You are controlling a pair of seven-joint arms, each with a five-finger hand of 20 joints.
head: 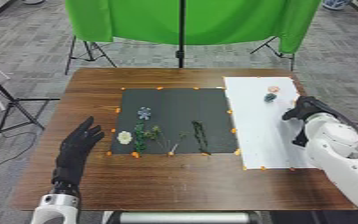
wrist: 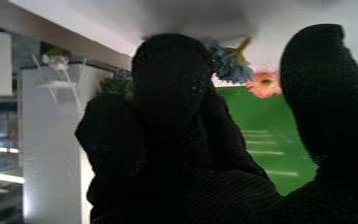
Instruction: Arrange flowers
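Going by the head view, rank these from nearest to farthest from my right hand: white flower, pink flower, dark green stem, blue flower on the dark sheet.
From the right hand:
1. Pink flower, far end of the white sheet.
2. Dark green stem, right part of the dark sheet.
3. Blue flower, left part.
4. White flower, near left corner.

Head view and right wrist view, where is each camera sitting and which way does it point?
Head view: on the robot's head, looking forward and down at the table and its flowers; left hand, right hand and white arms show.
Right wrist view: on the right arm's wrist, looking out past that hand's own black glove toward a blue flower, a pink flower and green cloth.
Both share the right hand, these two flowers and the green cloth.
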